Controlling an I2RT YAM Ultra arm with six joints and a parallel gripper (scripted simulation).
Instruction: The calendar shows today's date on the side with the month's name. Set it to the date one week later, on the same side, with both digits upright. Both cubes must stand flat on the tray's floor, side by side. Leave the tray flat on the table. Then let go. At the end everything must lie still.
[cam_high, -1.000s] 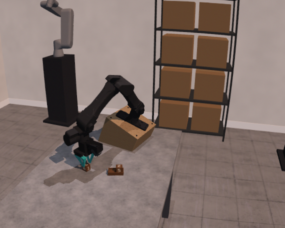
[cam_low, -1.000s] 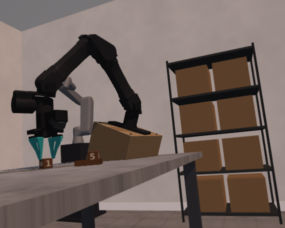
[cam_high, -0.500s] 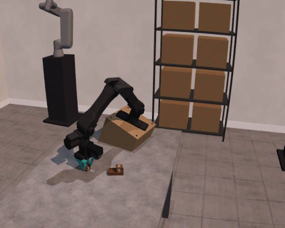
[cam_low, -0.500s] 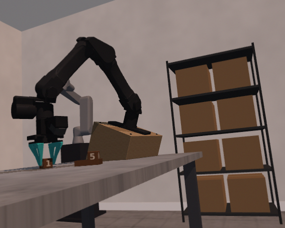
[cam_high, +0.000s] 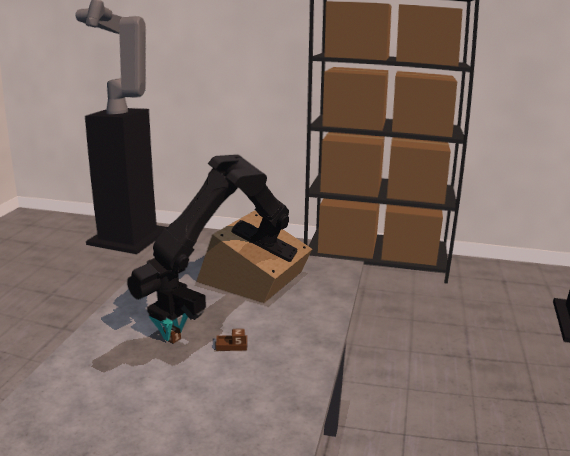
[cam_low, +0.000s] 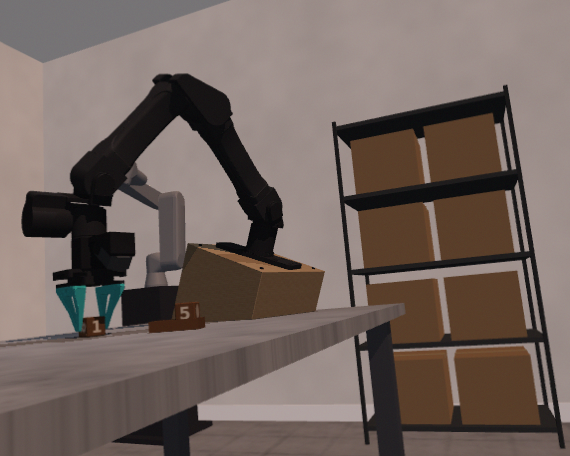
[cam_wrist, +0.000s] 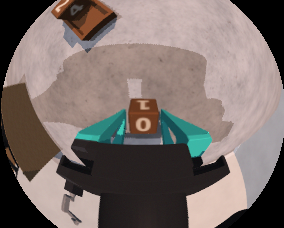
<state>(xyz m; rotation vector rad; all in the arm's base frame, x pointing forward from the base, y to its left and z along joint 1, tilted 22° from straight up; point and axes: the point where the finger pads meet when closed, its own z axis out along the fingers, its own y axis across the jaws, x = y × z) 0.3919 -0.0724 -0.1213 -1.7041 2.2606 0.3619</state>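
A loose brown cube (cam_high: 175, 336) (cam_low: 94, 327) (cam_wrist: 143, 116) stands on the table, left of the tray. It shows a 1 toward the exterior camera and a 0 on top in the wrist view. My gripper (cam_high: 171, 332) (cam_low: 93, 326) (cam_wrist: 144, 121) is down over this cube, with one teal finger on each side. The fingers are open and not pressed on it. The brown tray (cam_high: 222, 344) (cam_low: 165, 326) (cam_wrist: 97, 25) lies flat to the right. It holds the other cube (cam_high: 239, 340) (cam_low: 185, 312) (cam_wrist: 75, 11), which shows a 5 on its front.
The tan mount block (cam_high: 250, 270) (cam_low: 240, 290) carrying my arm's base stands behind the tray. The table's right edge (cam_high: 340, 380) is near. A black shelf with cardboard boxes (cam_high: 390, 135) (cam_low: 440, 260) and a grey arm on a black pedestal (cam_high: 120, 175) stand beyond the table.
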